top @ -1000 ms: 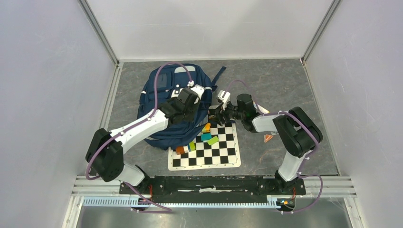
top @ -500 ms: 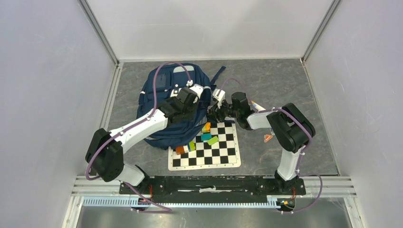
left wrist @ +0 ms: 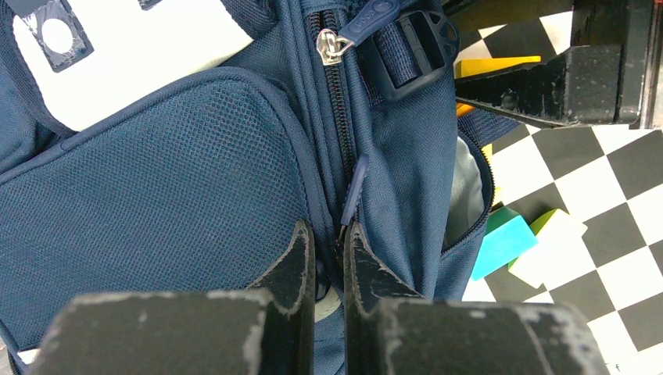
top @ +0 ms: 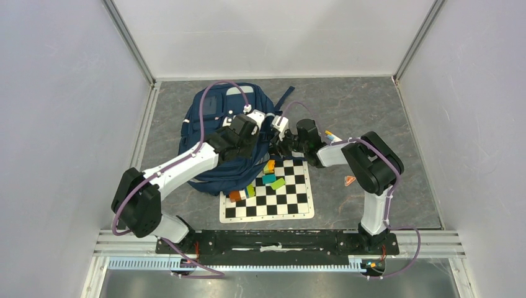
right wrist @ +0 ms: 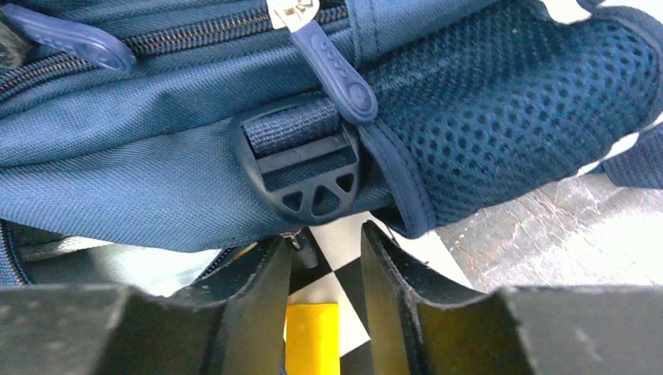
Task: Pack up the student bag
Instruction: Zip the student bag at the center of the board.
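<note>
Top external view: the backpack lies flat on the far left part of the grey table. Its near right corner covers one corner of the checkered mat. Coloured blocks sit on the mat just beside the bag's edge.

Left wrist view: your left gripper has its jaws pressed almost together, pinching the bag's fabric right at the zipper line. A dark pull tab hangs down toward the fingertips. To the right, a side pocket gapes, with a teal block beside it on the mat.

Right wrist view: your right gripper has its jaws apart and sits just under the bag's black plastic buckle. A yellow block shows through the gap between them. Whether a fingertip touches the fabric, you cannot tell.
</note>
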Controlling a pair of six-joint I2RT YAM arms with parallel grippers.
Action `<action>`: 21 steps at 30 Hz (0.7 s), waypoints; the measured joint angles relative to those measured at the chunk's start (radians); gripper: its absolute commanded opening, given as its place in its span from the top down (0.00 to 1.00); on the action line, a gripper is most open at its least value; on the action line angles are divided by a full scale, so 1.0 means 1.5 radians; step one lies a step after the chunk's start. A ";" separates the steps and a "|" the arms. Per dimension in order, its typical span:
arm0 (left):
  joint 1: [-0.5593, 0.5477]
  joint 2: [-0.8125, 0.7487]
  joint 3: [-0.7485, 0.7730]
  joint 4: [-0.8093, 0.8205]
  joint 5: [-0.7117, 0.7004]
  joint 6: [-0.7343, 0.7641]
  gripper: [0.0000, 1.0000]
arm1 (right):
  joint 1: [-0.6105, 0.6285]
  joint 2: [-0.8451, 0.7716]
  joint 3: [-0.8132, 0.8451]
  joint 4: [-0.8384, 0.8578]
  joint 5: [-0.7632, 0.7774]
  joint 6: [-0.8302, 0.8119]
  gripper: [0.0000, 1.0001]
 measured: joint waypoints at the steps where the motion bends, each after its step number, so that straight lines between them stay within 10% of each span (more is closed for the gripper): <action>1: 0.001 0.000 -0.001 0.000 0.002 0.000 0.98 | 0.001 0.002 0.002 0.000 -0.001 -0.001 0.66; 7: 0.012 0.000 -0.002 0.004 0.022 -0.003 0.98 | 0.004 0.004 0.008 0.000 -0.020 0.003 1.00; 21: 0.075 0.011 0.002 0.012 0.114 -0.083 0.98 | 0.023 -0.116 -0.020 -0.168 0.065 -0.064 1.00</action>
